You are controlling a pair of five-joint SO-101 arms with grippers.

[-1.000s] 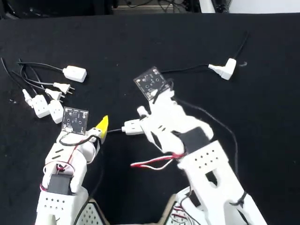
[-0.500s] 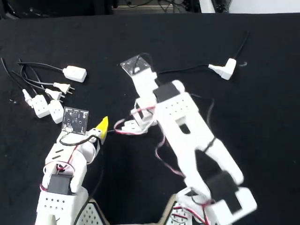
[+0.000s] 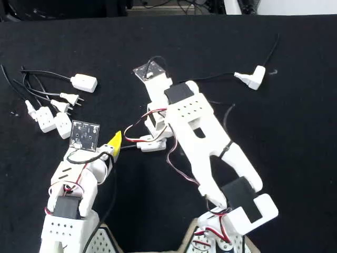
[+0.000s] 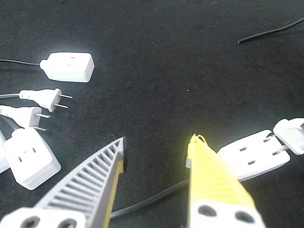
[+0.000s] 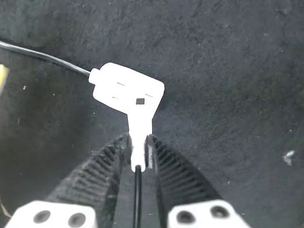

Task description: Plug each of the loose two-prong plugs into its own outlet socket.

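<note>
My right gripper is shut on a white two-prong plug whose front end meets a white outlet socket. In the left wrist view that plug still shows a bit of prong at the socket. From above, the socket lies under my right arm. My left gripper stands open over bare cloth, its yellow finger just left of the socket. Two loose plugs lie at the far left beside free sockets.
A white plug joined to a white socket, with a black cord at each end, lies at the back right. Black cords trail from the left cluster, where a third socket sits near the left wrist. The table is covered in black cloth.
My right arm has stretched out and its gripper has turned and come down over the socket, which stayed almost in place. The left arm has not moved.
</note>
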